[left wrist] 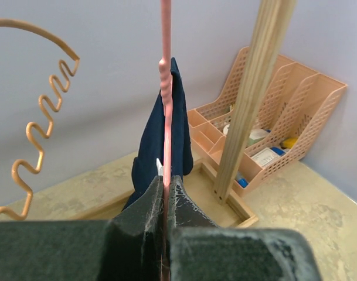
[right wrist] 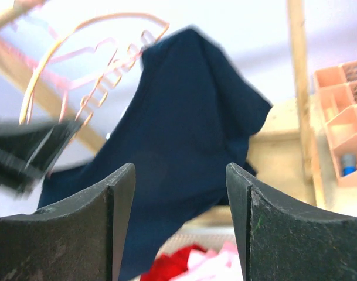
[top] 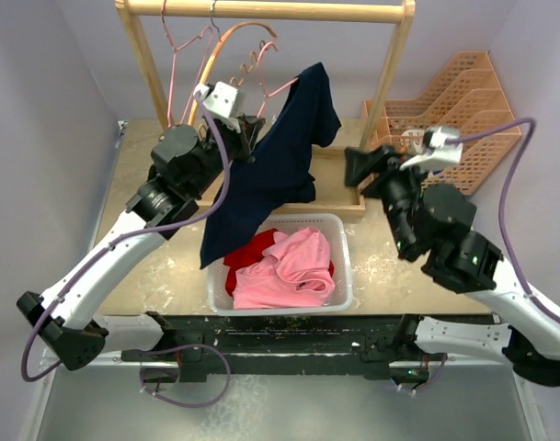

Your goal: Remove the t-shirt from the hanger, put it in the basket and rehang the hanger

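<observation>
With the left gripper (left wrist: 165, 182) clamped on the pink hanger (left wrist: 165, 70) and the right gripper (right wrist: 179, 193), fingers apart, near it, a sideways tug could snag the navy t-shirt (top: 278, 179) on its tip.

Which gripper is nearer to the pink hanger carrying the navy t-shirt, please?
Left. The left gripper is clamped on the pink hanger; the right gripper stands open to the right of the navy t-shirt, facing it, apart from the hanger.
</observation>
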Action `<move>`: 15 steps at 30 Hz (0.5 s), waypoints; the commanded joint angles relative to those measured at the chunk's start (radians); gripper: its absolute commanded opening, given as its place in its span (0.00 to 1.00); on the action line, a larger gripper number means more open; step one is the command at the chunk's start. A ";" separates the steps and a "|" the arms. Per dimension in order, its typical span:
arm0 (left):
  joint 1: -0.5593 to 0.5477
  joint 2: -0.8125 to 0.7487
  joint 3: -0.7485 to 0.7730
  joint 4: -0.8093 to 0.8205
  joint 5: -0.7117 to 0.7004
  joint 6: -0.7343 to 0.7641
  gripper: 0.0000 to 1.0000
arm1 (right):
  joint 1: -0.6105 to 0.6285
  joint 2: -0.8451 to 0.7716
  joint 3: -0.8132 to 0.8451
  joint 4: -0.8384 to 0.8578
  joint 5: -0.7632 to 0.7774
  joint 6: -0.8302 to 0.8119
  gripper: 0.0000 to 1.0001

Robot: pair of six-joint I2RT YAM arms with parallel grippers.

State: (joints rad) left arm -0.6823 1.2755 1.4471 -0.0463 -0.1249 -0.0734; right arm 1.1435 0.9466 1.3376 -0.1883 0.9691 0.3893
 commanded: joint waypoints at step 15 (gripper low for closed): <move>-0.027 -0.161 -0.108 -0.069 0.008 -0.161 0.00 | -0.414 0.419 0.314 0.066 -0.654 0.021 0.59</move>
State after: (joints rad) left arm -0.7029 1.1660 1.3441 -0.1619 -0.0937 -0.1894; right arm 0.7437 1.3701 1.5898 -0.1646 0.4149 0.3908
